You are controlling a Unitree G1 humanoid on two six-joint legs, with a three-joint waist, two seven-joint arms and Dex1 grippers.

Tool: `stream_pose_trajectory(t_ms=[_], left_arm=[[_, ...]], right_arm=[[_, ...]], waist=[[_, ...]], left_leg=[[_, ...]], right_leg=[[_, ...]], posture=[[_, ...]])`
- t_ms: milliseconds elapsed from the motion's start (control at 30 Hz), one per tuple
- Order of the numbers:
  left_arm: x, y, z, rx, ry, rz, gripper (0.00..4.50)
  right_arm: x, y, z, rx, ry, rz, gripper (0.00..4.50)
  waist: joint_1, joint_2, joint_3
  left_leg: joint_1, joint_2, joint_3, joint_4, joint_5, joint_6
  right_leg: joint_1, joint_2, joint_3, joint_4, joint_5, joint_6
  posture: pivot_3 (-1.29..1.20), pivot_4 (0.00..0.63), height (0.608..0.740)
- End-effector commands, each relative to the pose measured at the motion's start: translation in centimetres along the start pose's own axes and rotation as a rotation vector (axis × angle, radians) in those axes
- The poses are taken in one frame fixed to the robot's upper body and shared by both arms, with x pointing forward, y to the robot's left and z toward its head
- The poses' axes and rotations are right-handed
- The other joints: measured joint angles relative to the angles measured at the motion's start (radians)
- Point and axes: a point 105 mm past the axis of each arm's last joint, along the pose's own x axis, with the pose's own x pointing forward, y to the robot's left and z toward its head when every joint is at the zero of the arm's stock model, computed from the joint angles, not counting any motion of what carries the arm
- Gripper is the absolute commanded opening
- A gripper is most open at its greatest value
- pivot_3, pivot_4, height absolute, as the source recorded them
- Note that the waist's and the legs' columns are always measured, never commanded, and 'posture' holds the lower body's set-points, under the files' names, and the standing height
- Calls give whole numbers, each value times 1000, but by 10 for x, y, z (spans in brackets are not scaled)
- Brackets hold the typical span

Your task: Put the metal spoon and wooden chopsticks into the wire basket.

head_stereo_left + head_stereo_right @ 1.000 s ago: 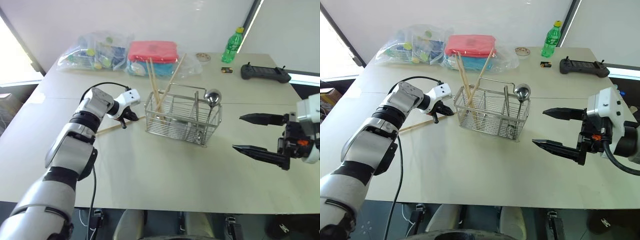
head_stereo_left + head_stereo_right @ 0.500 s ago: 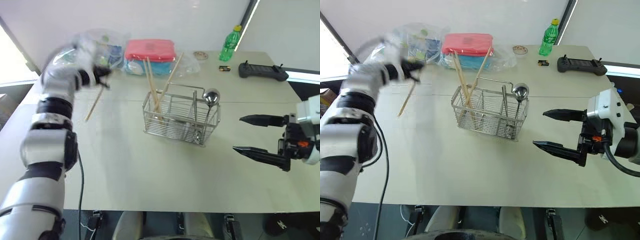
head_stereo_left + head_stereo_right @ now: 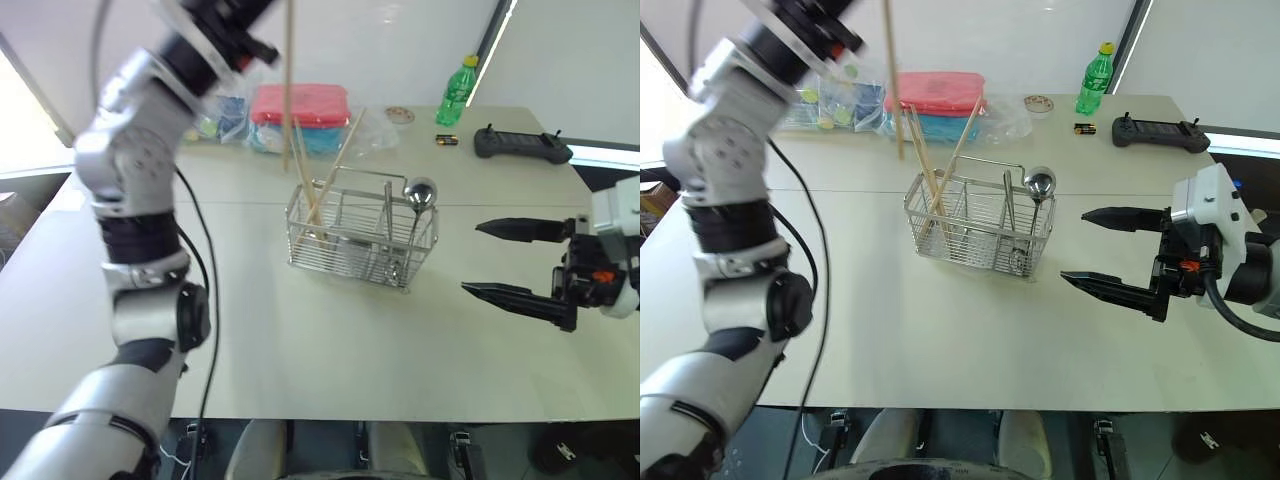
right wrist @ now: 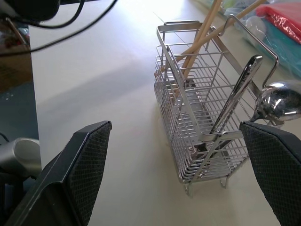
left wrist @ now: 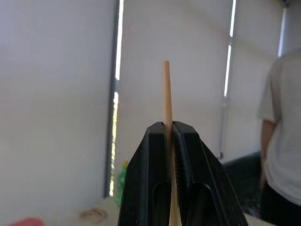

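Left tool (image 5: 168, 136) is clamped on the last pale wooden chopstick (image 3: 289, 80), upper left; next it needs lowering into the silver wire basket (image 3: 362, 238). Right tool (image 3: 500, 262) hangs wide open, empty.

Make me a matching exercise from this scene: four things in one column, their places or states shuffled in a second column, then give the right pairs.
Things
1. metal spoon
2. left gripper
3. right gripper
4. green bottle

States
A. open, holding nothing
B. standing at the table's far edge
C. bowl up in the wire basket
D. shut on a wooden chopstick

Pairs: 1-C, 2-D, 3-A, 4-B
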Motion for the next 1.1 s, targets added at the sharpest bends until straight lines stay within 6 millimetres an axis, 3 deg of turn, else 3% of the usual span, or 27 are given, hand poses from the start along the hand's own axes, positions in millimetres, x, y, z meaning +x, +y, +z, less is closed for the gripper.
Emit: stream_pose_trajectory(t_ms=[33, 100, 200, 367, 467, 567, 700, 900, 1000, 1100], left_arm=[[1, -11, -6, 18, 10, -6, 17], [1, -12, -21, 23, 41, -7, 17], [-1, -17, -37, 28, 84, -29, 1080], [-6, -22, -38, 68, 120, -81, 3452], [-15, -22, -31, 118, 155, -136, 3452], [-41, -17, -25, 208, 284, -216, 3452], [-113, -1, -31, 317, 624, -336, 3452], [-190, 18, -27, 327, 960, -363, 3452], [-205, 19, -29, 351, 1025, -379, 3452], [-204, 16, -30, 365, 1022, -383, 3452]], right_arm=[[-1, 2, 11, -41, -13, -4, 4500], [-2, 2, 11, -40, -17, -6, 4500], [-2, 2, 13, -36, -26, -12, 4500], [-1, 1, 11, -33, -27, -17, 4500], [0, -1, 10, -31, -25, -22, 4500], [-2, -7, 9, -34, -15, -33, 4500], [-9, -18, 5, -38, 4, -55, 4500], [-14, -31, -6, -33, 21, -68, 4500], [-13, -33, -8, -29, 20, -60, 4500], [-12, -34, -10, -25, 16, -50, 4500]], waist=[[-1, 0, 0], [1, 0, 0], [3, 0, 0], [3, 0, 0], [-1, 1, 0], [-4, 1, 0], [-11, 3, 0], [3, 3, 1], [5, 4, 1], [3, 4, 1]], left_leg=[[0, 0, 0, 0, 0, 0], [0, 1, 0, 0, 0, 0], [-1, 0, 0, 0, 0, 0], [-2, 0, 0, 0, 0, 0], [-3, 0, 1, -1, 0, 1], [-3, 1, 1, -2, 0, 1], [-1, 2, 2, -6, 0, 1], [-4, 2, 2, -6, -1, 2], [-6, 2, 2, -6, -1, 2], [-7, 4, 1, -5, -1, 2]], right_leg=[[0, 0, 0, 0, 0, 0], [-1, 1, 1, 0, 0, -1], [-1, 1, 1, -1, 0, -1], [-2, 1, 1, -1, 0, -1], [-4, 1, 1, -1, 0, -1], [-5, 2, 1, -1, 0, -2], [-6, 2, 2, 0, -3, -6], [-9, 2, 2, -1, -6, -11], [-9, 0, 2, -2, -6, -12], [-11, -1, 2, -2, -6, -12]], posture=[[0, 150, 692], [0, 150, 692], [0, 150, 692], [0, 150, 692], [0, 150, 692], [0, 150, 692], [0, 150, 692], [0, 150, 692], [0, 150, 692], [0, 150, 692]])
